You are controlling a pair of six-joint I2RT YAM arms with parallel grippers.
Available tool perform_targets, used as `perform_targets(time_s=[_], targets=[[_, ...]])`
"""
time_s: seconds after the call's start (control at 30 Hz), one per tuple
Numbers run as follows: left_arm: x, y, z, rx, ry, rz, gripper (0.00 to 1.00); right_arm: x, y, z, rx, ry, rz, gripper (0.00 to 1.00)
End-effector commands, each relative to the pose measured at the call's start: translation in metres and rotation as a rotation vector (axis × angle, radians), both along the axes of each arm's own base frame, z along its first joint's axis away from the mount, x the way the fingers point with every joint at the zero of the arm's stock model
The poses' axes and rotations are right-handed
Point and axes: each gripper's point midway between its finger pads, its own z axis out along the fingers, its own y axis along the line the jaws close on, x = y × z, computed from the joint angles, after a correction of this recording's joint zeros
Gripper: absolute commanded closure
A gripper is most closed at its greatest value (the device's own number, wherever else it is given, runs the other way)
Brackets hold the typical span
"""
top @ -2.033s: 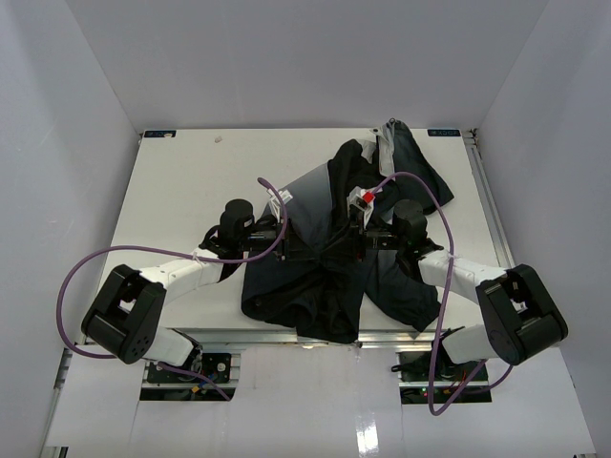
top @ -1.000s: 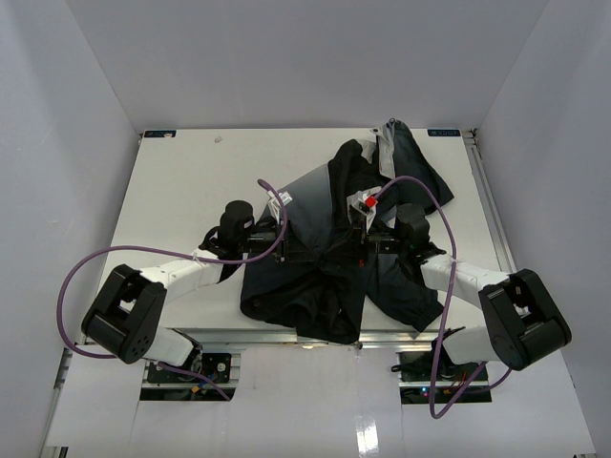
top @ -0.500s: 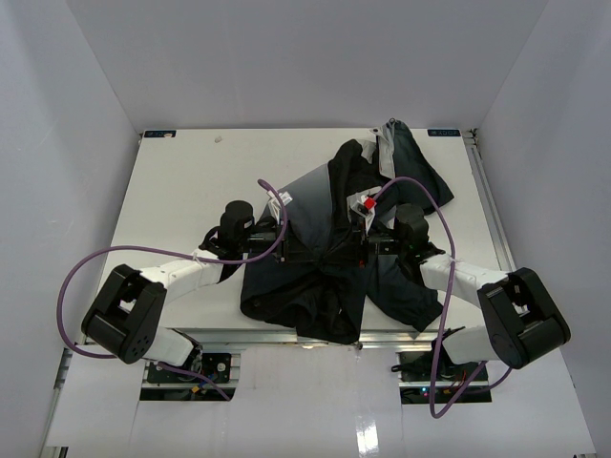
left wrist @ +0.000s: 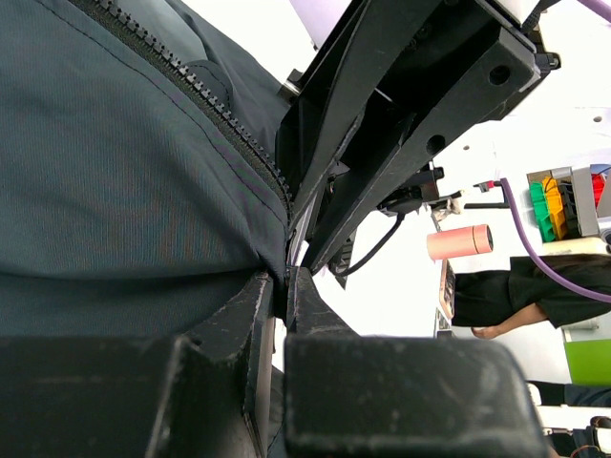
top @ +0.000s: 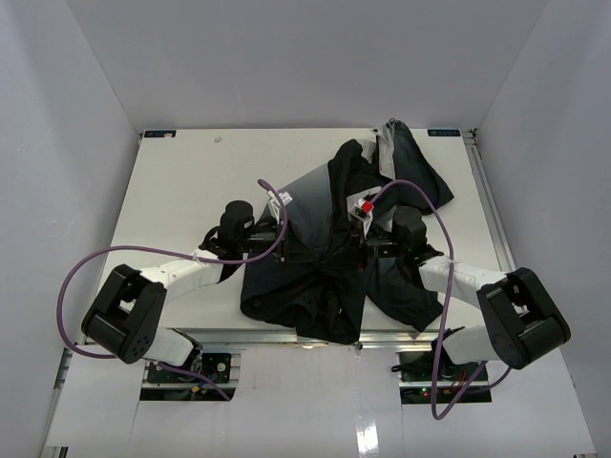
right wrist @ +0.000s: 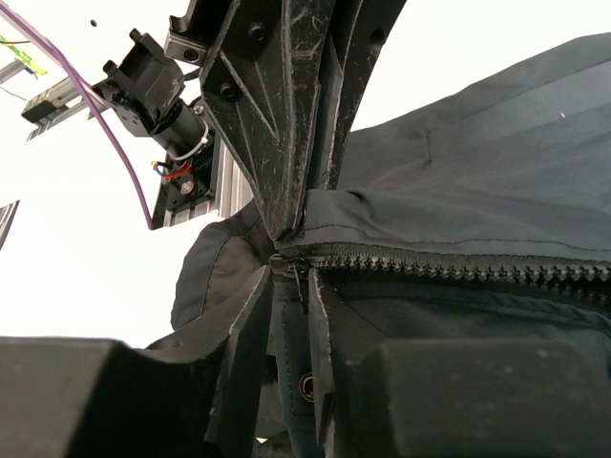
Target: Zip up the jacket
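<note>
The dark charcoal jacket [top: 325, 291] lies crumpled on the white table [top: 191, 181], right of centre. Both grippers meet over its middle. My left gripper [top: 310, 250] is shut on the fabric edge at the end of the zipper [left wrist: 191, 95]; its jaws pinch the cloth tightly [left wrist: 284, 277]. My right gripper [top: 355, 251] faces it and is closing on the jacket's zipper end, with the slider and a fabric flap between its fingers [right wrist: 291, 277]. The zipper teeth [right wrist: 458, 262] run off to the right, open there. The jacket's far part is hidden in folds.
Purple cables [top: 95, 262] loop from both arms over the jacket and table. A small red and white tag [top: 364, 203] sits on the right wrist. A sleeve [top: 410, 157] reaches toward the back right corner. White walls enclose the table.
The right wrist has shifted slightly toward the near edge and the left gripper. The left arm has stayed still. The jacket's folds barely changed.
</note>
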Motion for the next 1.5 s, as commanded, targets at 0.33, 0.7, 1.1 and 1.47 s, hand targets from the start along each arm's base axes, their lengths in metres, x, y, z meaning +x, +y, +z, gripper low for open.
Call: perform_targets(time_s=[0.33, 0.7, 1.1, 1.47], targets=[[-0.004, -0.002, 0.012, -0.029, -0.044, -0.026, 1.00, 0.002, 0.001, 0.005, -0.006, -0.059, -0.036, 0.75], [-0.021, -0.009, 0.012, 0.016, -0.015, -0.047, 1.00, 0.033, -0.007, 0.018, -0.060, -0.176, -0.235, 0.92], [-0.031, -0.008, 0.019, 0.025, 0.061, -0.065, 1.00, 0.043, -0.019, 0.037, -0.129, -0.400, -0.390, 0.92], [-0.039, -0.006, 0.012, 0.035, 0.115, -0.080, 1.00, 0.069, -0.023, 0.060, -0.108, -0.521, -0.509, 0.92]])
